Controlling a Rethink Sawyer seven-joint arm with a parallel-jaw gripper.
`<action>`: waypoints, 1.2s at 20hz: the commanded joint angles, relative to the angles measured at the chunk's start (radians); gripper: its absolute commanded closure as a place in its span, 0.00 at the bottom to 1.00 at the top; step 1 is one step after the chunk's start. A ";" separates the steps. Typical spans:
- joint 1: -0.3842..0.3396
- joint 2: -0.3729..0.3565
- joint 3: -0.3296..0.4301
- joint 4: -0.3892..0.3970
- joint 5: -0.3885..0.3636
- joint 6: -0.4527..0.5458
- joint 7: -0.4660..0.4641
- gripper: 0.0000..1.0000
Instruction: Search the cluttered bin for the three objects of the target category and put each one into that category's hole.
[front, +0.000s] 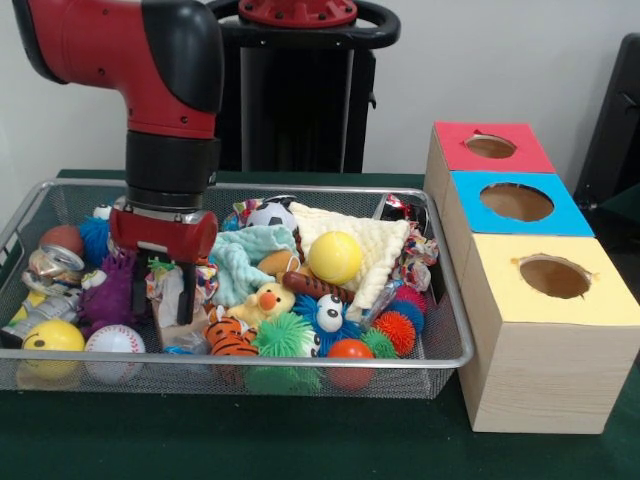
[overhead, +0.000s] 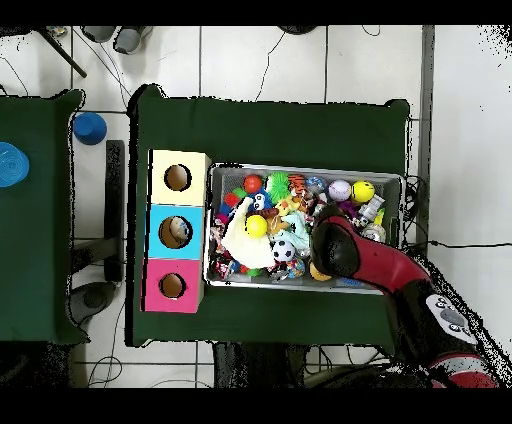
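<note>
The wire-mesh bin (front: 330, 366) is full of toys; it also shows in the overhead view (overhead: 300, 168). My gripper (front: 164, 292) is low in the bin's left part, open. Its fingers (front: 187, 296) stand on either side of a crinkled see-through plastic bag (front: 166, 288). Another see-through bag (front: 392, 207) lies at the bin's far right corner. The blue-faced box's hole (front: 516, 202) is right of the bin; from overhead something pale shows inside the hole (overhead: 175, 232). From overhead my arm (overhead: 345, 250) hides the gripper.
A red-faced box (front: 490, 146) and a yellow-faced box (front: 553, 277) flank the blue one. Dented cans (front: 50, 266), a yellow ball (front: 335, 257), a cream cloth (front: 365, 235), a football (front: 271, 215), a rubber duck (front: 263, 300), spiky balls (front: 398, 330) and rope toys (front: 415, 262) crowd the bin.
</note>
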 joint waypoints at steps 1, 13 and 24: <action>-0.014 -0.009 0.069 -0.092 0.071 0.132 0.116 0.00; 0.038 0.006 0.046 -0.130 0.128 0.172 0.128 0.00; 0.086 0.022 0.031 -0.174 0.157 0.241 0.104 0.00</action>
